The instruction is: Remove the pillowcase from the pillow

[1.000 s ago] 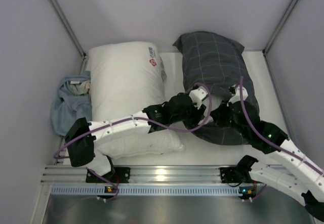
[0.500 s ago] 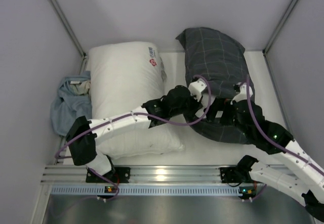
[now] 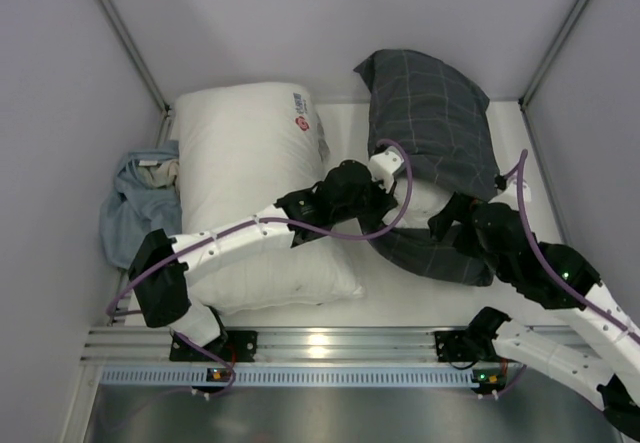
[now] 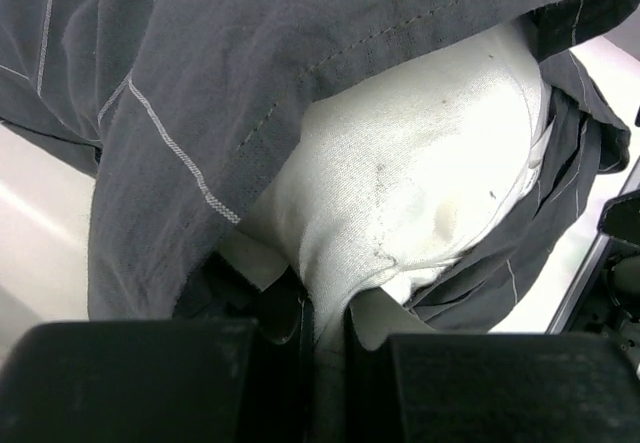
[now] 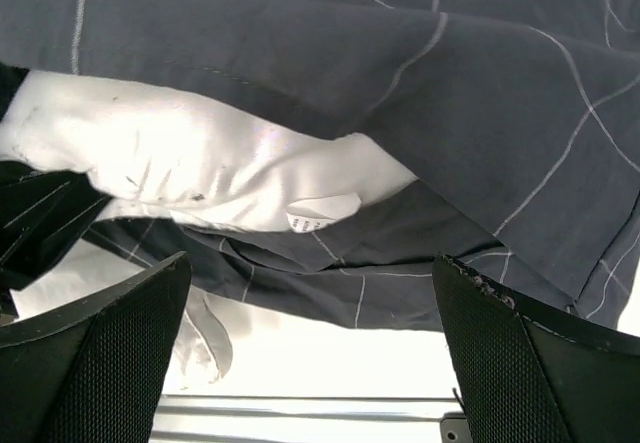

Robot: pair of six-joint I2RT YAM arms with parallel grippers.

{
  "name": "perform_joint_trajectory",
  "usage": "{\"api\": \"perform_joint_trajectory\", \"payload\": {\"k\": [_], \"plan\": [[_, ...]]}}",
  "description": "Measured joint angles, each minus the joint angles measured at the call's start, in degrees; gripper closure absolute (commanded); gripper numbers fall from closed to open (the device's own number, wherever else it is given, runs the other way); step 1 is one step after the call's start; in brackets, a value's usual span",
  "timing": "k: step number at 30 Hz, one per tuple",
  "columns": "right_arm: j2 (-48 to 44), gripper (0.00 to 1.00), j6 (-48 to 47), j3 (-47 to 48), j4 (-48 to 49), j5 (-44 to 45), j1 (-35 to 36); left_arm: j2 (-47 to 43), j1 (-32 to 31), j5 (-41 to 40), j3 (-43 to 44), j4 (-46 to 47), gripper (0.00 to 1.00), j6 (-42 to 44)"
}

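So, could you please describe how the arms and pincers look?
Both the left arm and right arm have white tubular links joined by black housings, with a purple cable running along each. A small green light glows on the left arm. The right pincer has black wedge-shaped fingers with a fine mesh texture.

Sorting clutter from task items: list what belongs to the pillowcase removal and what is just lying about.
Part of the job:
pillowcase
pillow, showing at the open end
left hand, pinching the pillow
right hand, open

Lying about:
white logo pillow
light blue cloth
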Motion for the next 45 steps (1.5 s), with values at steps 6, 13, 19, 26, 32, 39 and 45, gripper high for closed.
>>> {"api": "perform_joint_trajectory", "payload": {"k": [6,13,19,26,32,39,45], "plan": [[-0.70,0.03,6.75,-2.60,-2.73,2.21,-0.02,0.00,0.02,0.96,0.02,0.00,1.00,-0.02],[4.72,0.09,10.38,-3.06,-3.58,6.23,-0.13,-0.04,0.13,2.86,0.02,0.00,1.00,-0.26],[8.44,0.28,11.19,-3.82,-3.45,8.70,-0.22,-0.57,0.17,2.89,0.00,-0.02,1.00,-0.24],[5.53,0.71,10.71,-9.51,-2.10,7.34,-0.28,-0.68,0.98,2.73,0.13,-0.50,1.00,-0.26],[0.79,1.00,10.25,-14.05,-1.90,4.98,-0.28,0.90,5.25,3.21,6.84,-4.17,1.00,-1.75],[0.63,1.00,11.54,-17.18,0.17,4.55,-0.28,3.43,9.79,7.76,15.96,-7.23,1.00,-3.43],[1.46,1.00,13.68,-17.73,2.49,4.87,-0.28,2.12,13.84,12.70,16.39,-10.12,1.00,-6.08]]}}
